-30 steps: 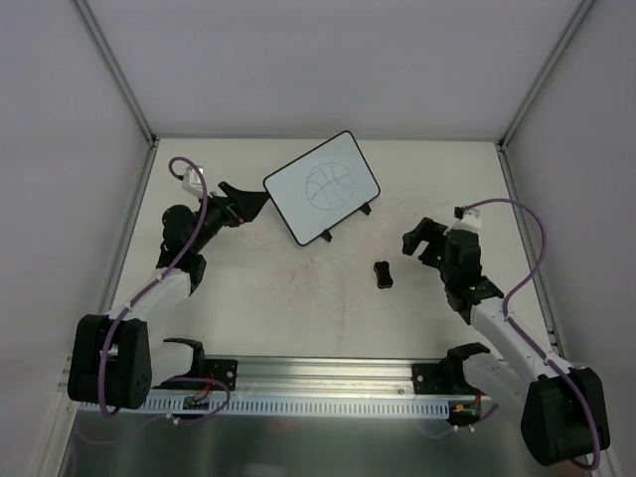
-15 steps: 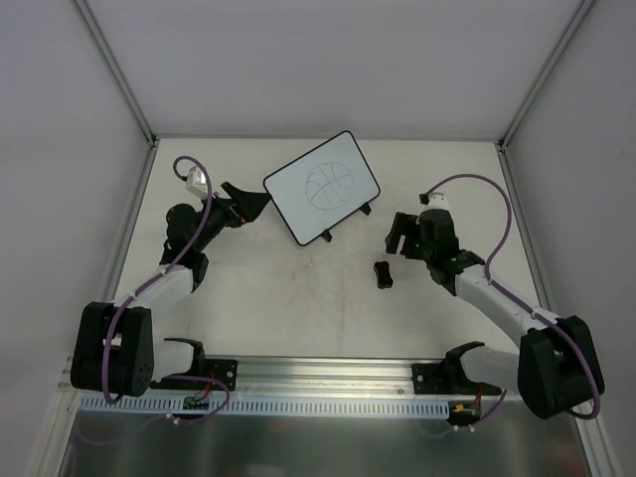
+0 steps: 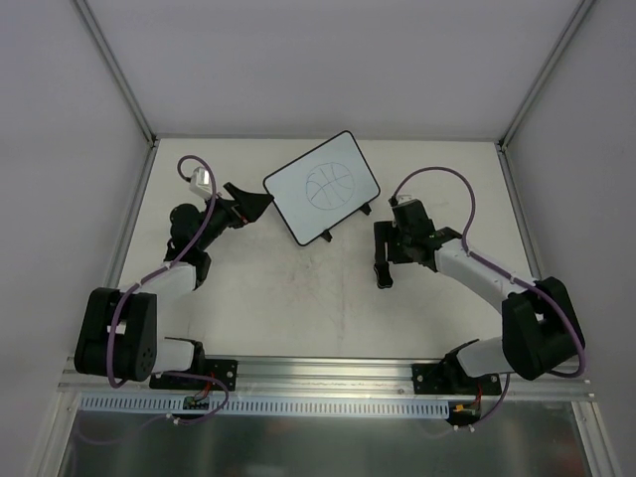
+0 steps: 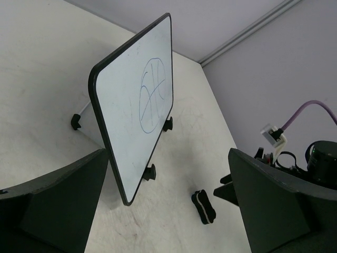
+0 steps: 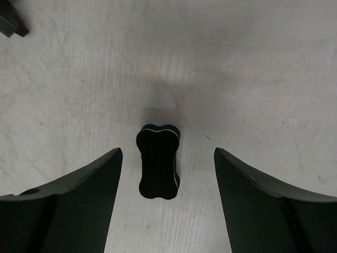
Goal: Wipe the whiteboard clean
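The whiteboard [image 3: 323,187] stands tilted on its black feet at the back middle, with a blue ball-like drawing on it. It also shows in the left wrist view [image 4: 134,100]. My left gripper [image 3: 250,205] is open and empty, just left of the board's near-left corner, whose edge lies between the jaws [image 4: 168,155]. A small black eraser [image 3: 383,274] lies on the table in front of the board. My right gripper [image 3: 382,254] is open above it. In the right wrist view the eraser [image 5: 158,162] lies between the spread jaws [image 5: 167,153], apart from both.
The eraser [image 4: 204,206] also shows in the left wrist view, with the right arm [image 4: 310,163] behind it. Grey walls and metal frame posts [image 3: 119,79] enclose the table. A rail [image 3: 318,383] runs along the near edge.
My right arm has swung left and forward, bringing its open gripper from the right side to over the eraser. The left gripper has barely moved. Board and eraser are unmoved.
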{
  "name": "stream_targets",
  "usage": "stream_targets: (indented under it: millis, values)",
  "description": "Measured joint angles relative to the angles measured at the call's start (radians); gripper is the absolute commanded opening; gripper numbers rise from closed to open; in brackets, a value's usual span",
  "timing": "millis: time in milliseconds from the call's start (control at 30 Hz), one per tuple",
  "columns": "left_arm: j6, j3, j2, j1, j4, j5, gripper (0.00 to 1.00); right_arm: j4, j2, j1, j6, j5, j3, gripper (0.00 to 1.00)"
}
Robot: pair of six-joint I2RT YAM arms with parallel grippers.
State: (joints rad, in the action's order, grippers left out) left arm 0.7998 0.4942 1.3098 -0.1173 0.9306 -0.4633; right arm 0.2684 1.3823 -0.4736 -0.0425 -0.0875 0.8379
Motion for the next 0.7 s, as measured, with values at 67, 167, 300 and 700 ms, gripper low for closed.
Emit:
stream_targets:
  millis: [67,167,300,700]
  values:
    - [0.000,0.000,0.010,0.000,0.006,0.000,0.99,0.020,0.020,-0.013,0.005,0.007,-0.001,0.76]
    - [0.000,0.000,0.026,0.000,0.016,-0.004,0.99,0.035,0.035,-0.028,0.008,0.010,-0.002,0.75]
    - [0.001,0.000,0.059,0.000,0.037,-0.010,0.99,0.035,0.039,-0.042,0.010,0.010,-0.002,0.72]
    - [-0.001,0.000,0.158,0.019,0.119,-0.061,0.99,0.038,0.119,-0.066,0.011,0.009,-0.009,0.64]
